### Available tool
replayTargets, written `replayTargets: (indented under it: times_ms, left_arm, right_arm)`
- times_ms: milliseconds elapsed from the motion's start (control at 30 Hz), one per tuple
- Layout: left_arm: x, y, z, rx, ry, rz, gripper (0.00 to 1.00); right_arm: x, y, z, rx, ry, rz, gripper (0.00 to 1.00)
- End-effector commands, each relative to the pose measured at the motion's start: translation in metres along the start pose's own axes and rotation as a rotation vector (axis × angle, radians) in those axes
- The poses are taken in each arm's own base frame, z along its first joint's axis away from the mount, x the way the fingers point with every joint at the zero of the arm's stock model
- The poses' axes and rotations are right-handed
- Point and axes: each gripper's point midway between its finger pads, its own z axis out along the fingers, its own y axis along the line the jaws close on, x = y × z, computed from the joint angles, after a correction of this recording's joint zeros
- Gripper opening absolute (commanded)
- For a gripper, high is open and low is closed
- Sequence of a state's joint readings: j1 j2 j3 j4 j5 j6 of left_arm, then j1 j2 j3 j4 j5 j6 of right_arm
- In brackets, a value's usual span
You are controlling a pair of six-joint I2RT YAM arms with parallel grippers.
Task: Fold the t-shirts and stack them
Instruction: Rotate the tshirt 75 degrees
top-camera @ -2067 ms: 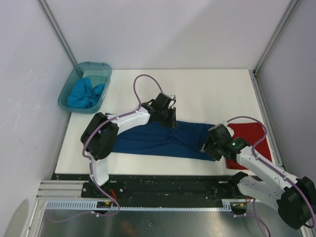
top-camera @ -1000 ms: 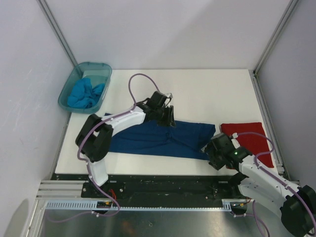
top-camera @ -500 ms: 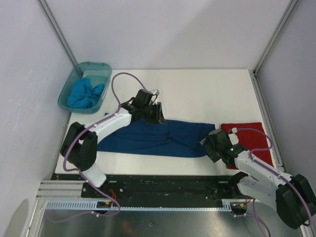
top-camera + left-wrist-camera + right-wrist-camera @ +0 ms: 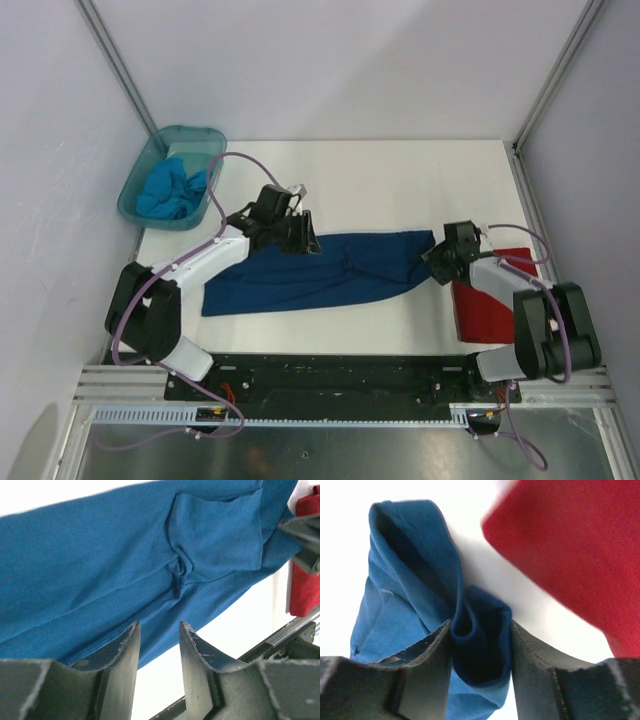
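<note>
Leftward across the white tabletop (image 4: 400, 180) we have dragged the long navy blue cloth t-shirt (image 4: 320, 272), now slanted, its right end near the folded plain red t-shirt (image 4: 482, 315). Our right gripper (image 4: 438, 256) has swung up there, jaws narrowed onto a bunched fold. Our left gripper (image 4: 304, 243) sits part open at the far edge; it pinches no cloth. We judge a fold is being readied.

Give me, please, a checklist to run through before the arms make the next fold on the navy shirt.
Right gripper on navy shirt: fold sits between its fingers, ok.
Left gripper holding cloth: jaws apart, nothing between them, not ok.
Navy shirt lying flat: bunched and creased, not ok.
Red shirt clear of the grip: apart from it, ok.
Turquoise shirt out of the way: in the tub, ok.
</note>
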State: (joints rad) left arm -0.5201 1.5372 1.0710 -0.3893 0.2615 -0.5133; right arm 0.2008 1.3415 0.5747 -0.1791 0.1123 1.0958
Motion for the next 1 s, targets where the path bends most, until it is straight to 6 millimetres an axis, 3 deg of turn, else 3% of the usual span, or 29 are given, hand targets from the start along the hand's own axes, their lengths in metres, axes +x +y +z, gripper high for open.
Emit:
replayTargets:
  times_ms: [0, 233, 633, 767, 867, 967]
  left_arm:
    - [0.003, 0.002, -0.014, 0.015, -0.004, 0.028, 0.41]
    - [0.014, 0.007, -0.014, 0.013, 0.023, 0.028, 0.41]
    - [0.018, 0.017, -0.015, 0.005, 0.048, 0.008, 0.41]
    - [0.019, 0.023, -0.019, -0.006, 0.049, -0.002, 0.42]
    - [0.02, 0.025, -0.02, -0.005, 0.049, -0.007, 0.42]
    - [0.02, 0.024, -0.02, 0.0, 0.051, -0.008, 0.42]
  right_arm:
    - [-0.023, 0.013, 0.028, 0.02, 0.021, -0.085, 0.46]
    - [-0.061, 0.059, 0.078, 0.042, 0.058, -0.119, 0.42]
    - [-0.106, 0.153, 0.154, 0.013, 0.137, -0.215, 0.23]
    - [-0.133, 0.157, 0.144, 0.044, 0.082, -0.241, 0.32]
    - [-0.151, 0.155, 0.111, 0.044, 0.032, -0.257, 0.4]
    - [-0.143, 0.149, 0.078, 0.053, 0.021, -0.301, 0.41]
